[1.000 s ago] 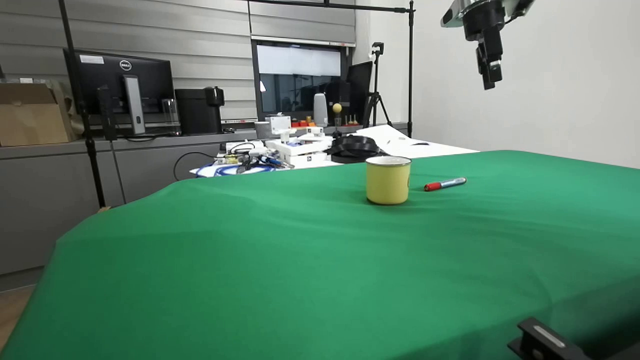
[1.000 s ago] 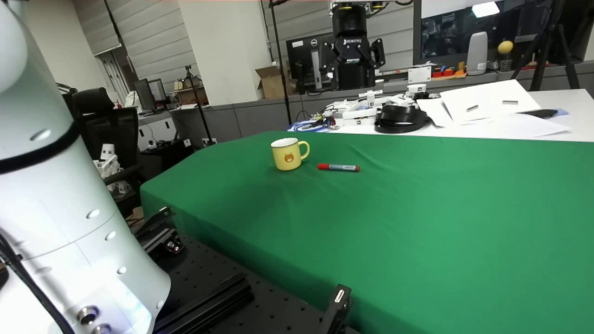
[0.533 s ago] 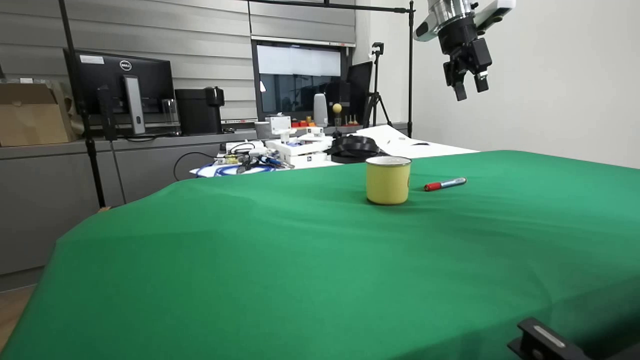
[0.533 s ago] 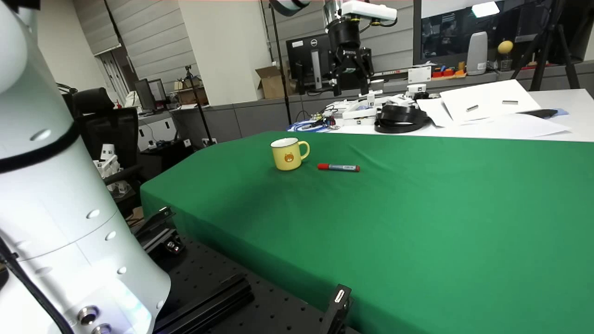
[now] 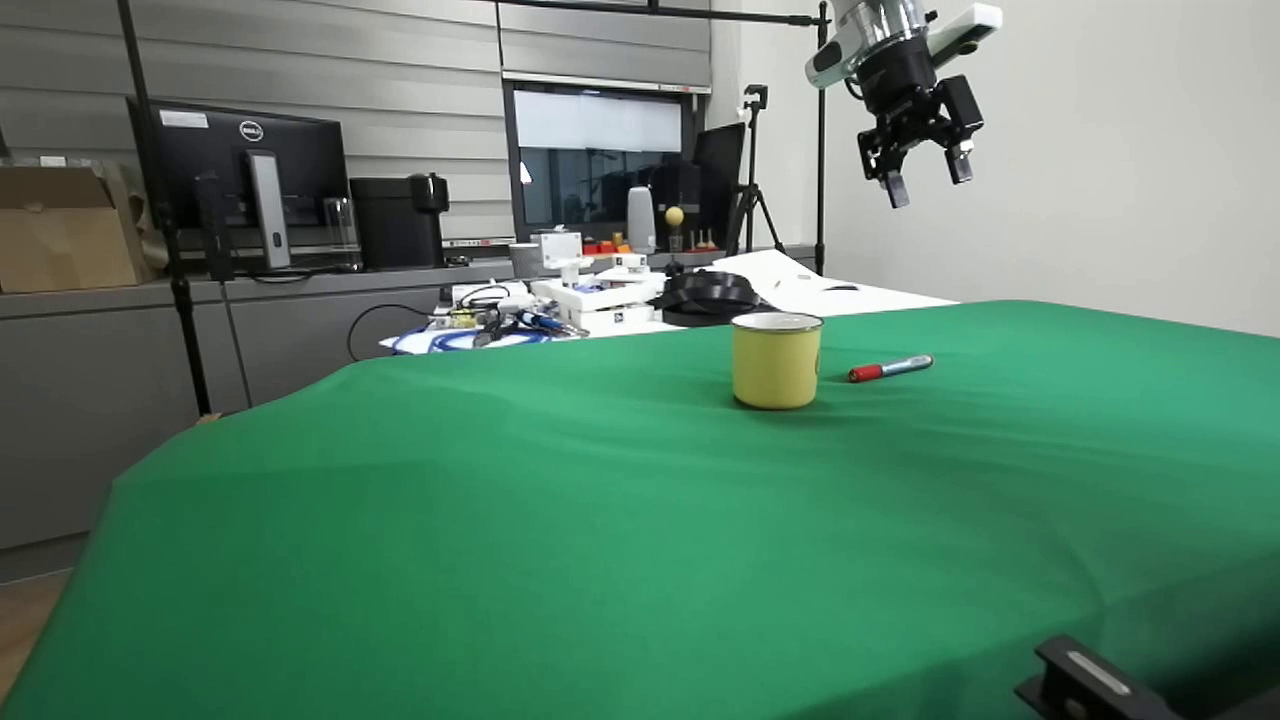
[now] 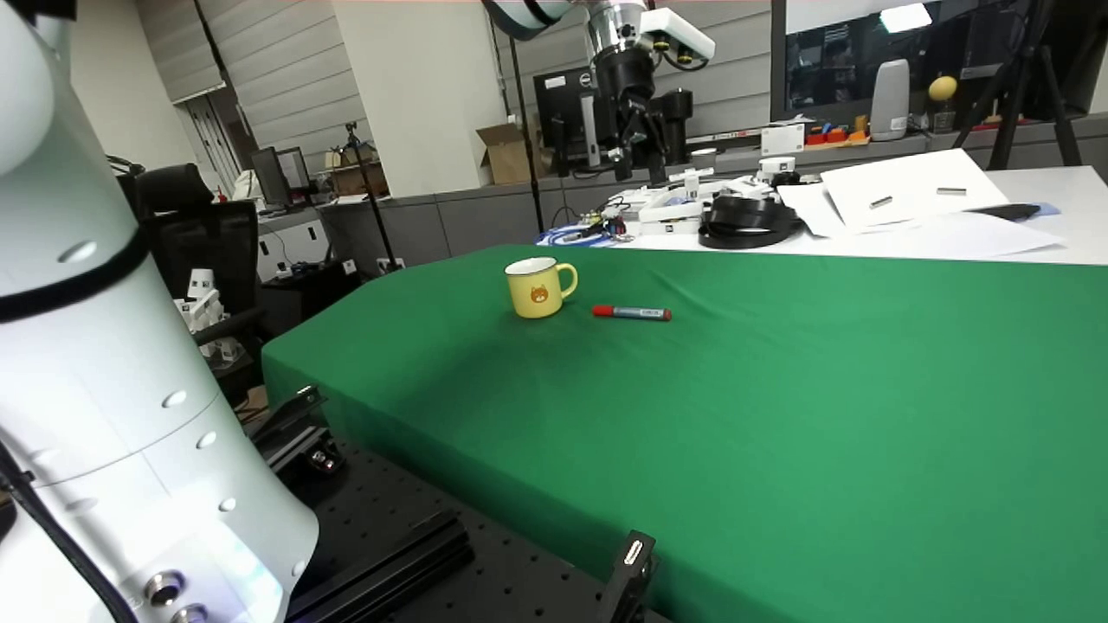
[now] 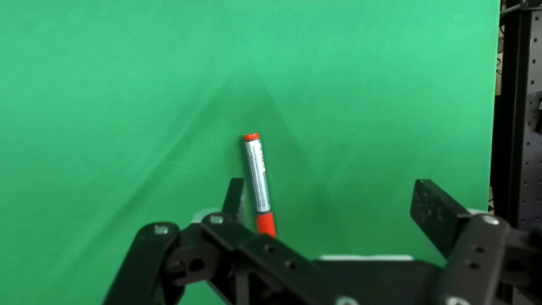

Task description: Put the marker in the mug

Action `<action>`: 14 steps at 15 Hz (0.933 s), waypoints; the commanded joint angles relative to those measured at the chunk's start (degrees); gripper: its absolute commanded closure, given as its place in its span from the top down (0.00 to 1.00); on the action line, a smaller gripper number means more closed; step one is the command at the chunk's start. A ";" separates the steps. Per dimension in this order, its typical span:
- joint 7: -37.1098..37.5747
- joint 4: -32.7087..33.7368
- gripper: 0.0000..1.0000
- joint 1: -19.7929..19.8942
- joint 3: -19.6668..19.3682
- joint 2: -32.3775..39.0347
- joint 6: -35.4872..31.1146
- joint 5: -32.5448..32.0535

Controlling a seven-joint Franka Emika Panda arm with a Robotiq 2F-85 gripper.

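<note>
Hovering well above the green fabric cloth (image 6: pixel 822 415): black two-finger gripper (image 5: pixel 928 181), fingers wide apart. Thin red-capped marker (image 6: pixel 639 313) with silvery-grey barrel lies flat on the cloth, near the handle side of the squat pale-yellow cylindrical mug (image 6: pixel 533 296), apart from it. Mug upright. Wrist view: marker, below, appears between fingers, closer to one.

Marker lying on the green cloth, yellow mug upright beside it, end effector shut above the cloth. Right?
"Shut" is wrong: the end effector is open, its fingers wide apart in the wrist view. The rest is right: marker lying on the green cloth, yellow mug upright beside it, end effector above the cloth.
</note>
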State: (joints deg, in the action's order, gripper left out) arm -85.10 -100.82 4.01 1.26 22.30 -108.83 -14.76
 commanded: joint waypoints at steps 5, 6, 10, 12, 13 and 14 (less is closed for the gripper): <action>-0.48 0.11 1.00 0.00 -0.03 0.02 0.21 0.01; 0.65 -1.76 1.00 -0.20 0.05 -0.78 -3.46 -0.29; -0.63 -7.91 1.00 0.03 1.29 -1.86 -15.92 1.50; -1.34 -10.67 1.00 0.07 1.93 -1.88 -20.14 2.32; -1.68 -12.06 1.00 0.11 2.22 -1.99 -22.01 2.75; -1.88 -13.45 1.00 0.17 2.43 -2.09 -23.73 2.97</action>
State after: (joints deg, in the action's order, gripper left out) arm -85.70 -109.56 3.74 2.93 22.23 -127.98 -13.19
